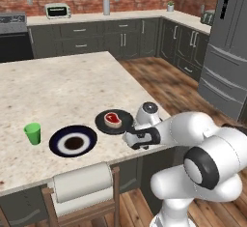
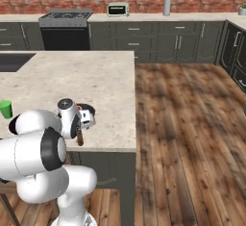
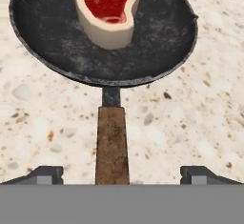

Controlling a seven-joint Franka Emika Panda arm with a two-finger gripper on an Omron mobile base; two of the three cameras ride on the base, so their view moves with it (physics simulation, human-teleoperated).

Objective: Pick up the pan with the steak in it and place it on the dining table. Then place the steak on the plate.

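So the end effector sits right at the near edge of the surface, its two fingertips spread wide on either side of the pan's brown wooden handle and not touching it, so it's open and holding nothing. In the left base view the end effector is low over that same edge, with the handle running underneath it.

Just past the fingers is the pan, flat on the speckled stone, handle pointing straight back toward the arm. The steak is inside it, sitting about in the middle of the pan, red top up with the pale fat rim all around. From the left base view you can see the pan and the steak near the corner of the island.

Right beside the pan, to its left, is the plate with the navy rim, close but not touching. A bit further left there's a green cup standing upright. Way at the back, a toaster sits on the wall counter.
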